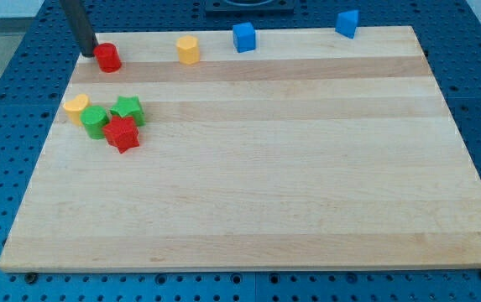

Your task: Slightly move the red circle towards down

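The red circle (108, 57) is a short red cylinder at the view's top left of the wooden board (257, 168). My tip (89, 54) rests on the board just to the left of the red circle, nearly touching its left side. The dark rod rises from it toward the view's top edge.
A yellow hexagon block (188, 49), a blue cube (243, 37) and a blue wedge-like block (347, 23) line the top edge. A cluster sits lower left: yellow heart (76, 107), green circle (96, 122), green star (128, 109), red star (122, 133).
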### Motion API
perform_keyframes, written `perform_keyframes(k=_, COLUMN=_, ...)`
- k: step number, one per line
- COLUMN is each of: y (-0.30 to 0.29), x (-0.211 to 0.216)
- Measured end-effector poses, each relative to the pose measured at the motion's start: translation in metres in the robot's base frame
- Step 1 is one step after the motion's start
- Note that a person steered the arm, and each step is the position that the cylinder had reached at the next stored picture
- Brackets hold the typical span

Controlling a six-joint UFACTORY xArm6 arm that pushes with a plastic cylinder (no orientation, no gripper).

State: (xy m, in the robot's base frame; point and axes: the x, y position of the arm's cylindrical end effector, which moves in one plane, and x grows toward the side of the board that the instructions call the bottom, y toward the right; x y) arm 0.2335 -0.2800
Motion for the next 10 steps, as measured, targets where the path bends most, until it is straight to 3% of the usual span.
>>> perform_keyframes(k=3, y=0.013, x=-0.016)
perform_keyframes(k=7, y=0.018, x=0.029)
perform_keyframes(k=8, y=0.019, x=0.058)
perform_keyframes(k=10, y=0.018, x=0.045)
